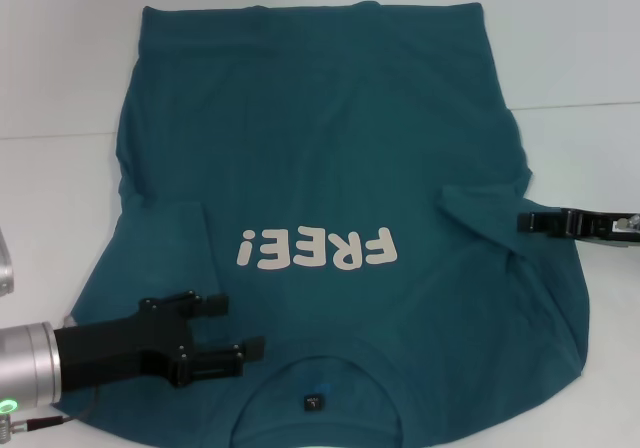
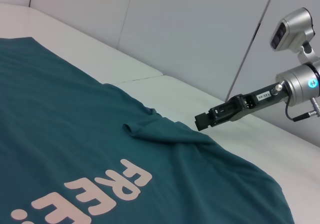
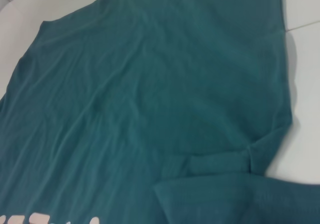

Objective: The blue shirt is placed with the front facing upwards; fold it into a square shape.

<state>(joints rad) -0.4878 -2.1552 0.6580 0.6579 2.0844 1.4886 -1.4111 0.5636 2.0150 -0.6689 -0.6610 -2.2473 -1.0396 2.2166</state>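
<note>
While over the blue shirt: left gripper jaws wide, right gripper's jaws unclear.

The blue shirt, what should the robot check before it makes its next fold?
1. The blue shirt lies front up, FREE! lettering showing: ok.
2. Both sleeves folded in onto the body: ok.
3. Left gripper over the shoulder near the collar, jaws open: ok.
4. Right gripper at the shirt's right edge: ok; its grip: cannot tell.
5. Cloth smooth: not ok, creases by the right sleeve.
</note>
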